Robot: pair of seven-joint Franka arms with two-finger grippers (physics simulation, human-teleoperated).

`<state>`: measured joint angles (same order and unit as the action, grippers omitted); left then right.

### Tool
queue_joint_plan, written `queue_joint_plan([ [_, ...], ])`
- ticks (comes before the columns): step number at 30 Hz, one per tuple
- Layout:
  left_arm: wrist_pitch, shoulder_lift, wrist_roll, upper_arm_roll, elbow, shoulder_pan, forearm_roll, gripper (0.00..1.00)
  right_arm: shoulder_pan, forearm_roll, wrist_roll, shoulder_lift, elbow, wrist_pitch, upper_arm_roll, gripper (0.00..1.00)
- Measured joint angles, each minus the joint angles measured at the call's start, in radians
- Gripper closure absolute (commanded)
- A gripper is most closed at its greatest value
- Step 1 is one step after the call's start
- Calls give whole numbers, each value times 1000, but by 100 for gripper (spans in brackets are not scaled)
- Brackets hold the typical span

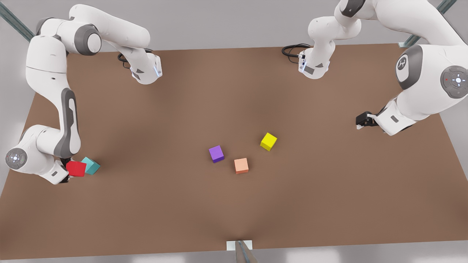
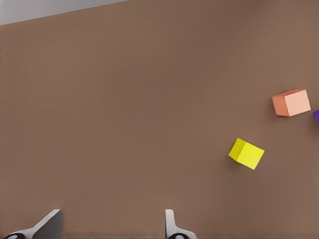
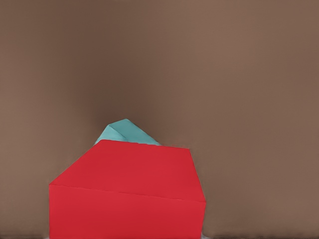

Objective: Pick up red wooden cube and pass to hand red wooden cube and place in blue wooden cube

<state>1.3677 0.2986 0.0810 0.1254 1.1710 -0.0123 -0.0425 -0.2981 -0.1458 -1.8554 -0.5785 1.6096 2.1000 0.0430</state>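
My right tool (image 1: 67, 171) sits at the front view's left, low over the bench (image 1: 234, 204), pinching the red wooden cube (image 1: 76, 168). The blue wooden cube (image 1: 91, 166) is just beside it, touching or nearly so; can't tell which. So by my read the pickup & handover are behind me and only the placing is left: red cube has to go onto/against the teal one, then release. Not done yet, since the red cube is in my grip.

My left tool (image 1: 360, 121) waits at the front view's right, well apart from all cubes, fingers spread w/ nothing between them.

Views differ. Right wrist view: red wooden cube (image 3: 127, 191) huge up close, w/ a corner of the blue wooden cube (image 3: 124, 132) peeking from behind it, so the teal one lies beyond the red from that cam. Left wrist view: both spread fingertips (image 2: 171, 226) over bare bench, plus the yellow cube (image 2: 246, 153), salmon-orange cube (image 2: 291, 103) & a sliver of purple. Front view alone gives the whole layout: purple cube (image 1: 216, 153), salmon (image 1: 241, 166) & yellow (image 1: 268, 141) clustered mid-bench, far from my target.
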Motion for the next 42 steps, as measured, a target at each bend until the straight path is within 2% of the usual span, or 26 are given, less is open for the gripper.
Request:
queue_joint_plan([
  [13,-24,-3,-23,2,-1,1,-9,0,-13,-9,0,26,110,65,-3,39],
  [14,-26,-3,-24,2,-1,2,-9,0,-13,-8,1,26,111,67,-3,36],
  [17,-34,-5,-27,3,-2,5,-8,0,-19,3,0,22,116,71,-4,0],
  [30,-49,-5,-35,0,-2,-2,-9,0,-29,35,-18,33,121,56,-6,0],
  [38,-51,-7,-38,1,-3,-1,-6,0,-29,86,-41,114,125,-54,-9,0],
  [40,-50,-6,-39,-2,-3,-4,-5,0,-22,121,-42,132,78,-112,-10,0],
  [42,-48,-6,-39,-1,-3,-17,-4,0,17,191,-3,115,-53,-200,-12,0],
])
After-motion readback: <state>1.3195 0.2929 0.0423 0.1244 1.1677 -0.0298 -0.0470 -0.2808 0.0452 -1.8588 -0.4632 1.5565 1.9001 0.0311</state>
